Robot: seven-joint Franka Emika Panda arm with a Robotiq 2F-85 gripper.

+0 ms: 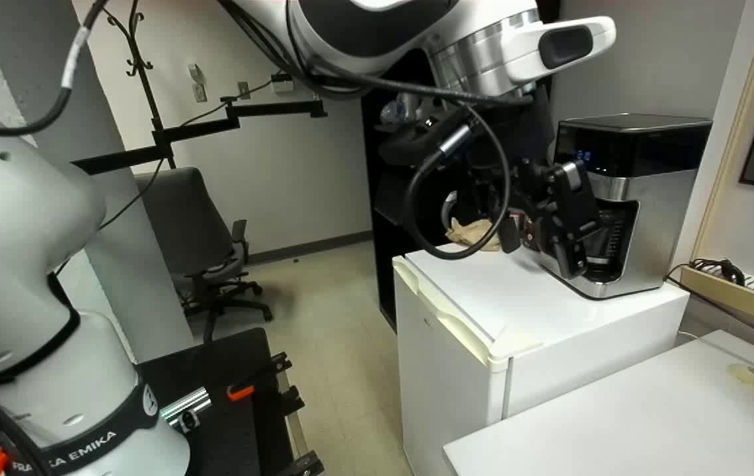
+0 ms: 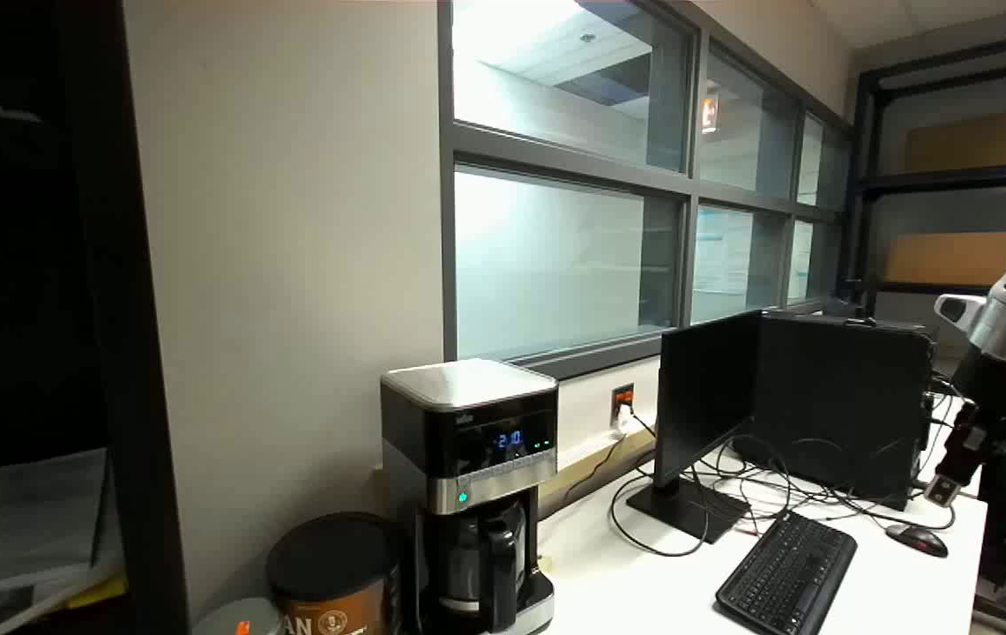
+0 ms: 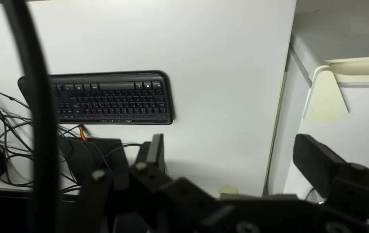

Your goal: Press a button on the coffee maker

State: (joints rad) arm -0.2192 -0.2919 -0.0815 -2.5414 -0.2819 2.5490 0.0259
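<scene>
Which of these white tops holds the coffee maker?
The fridge top, edged with cream trim: the coffee maker stands there. The desk carries the keyboard.

In an exterior view, the coffee maker (image 1: pixel 664 211) stands on the fridge (image 1: pixel 443 377), and the table (image 1: pixel 614 423) is just beside the fridge. The gripper (image 1: pixel 544 260) hangs before the coffee maker and hides part of it. A chair (image 1: pixel 182 221) is farther back, at the left. In an exterior view, a can (image 2: pixel 339 578) is to the left of the coffee maker. The screen (image 2: pixel 705 397), to the right, stands on the table; the keyboard (image 2: pixel 789 573) lies near it, the mouse (image 2: pixel 919 540) farther to the right.
</scene>
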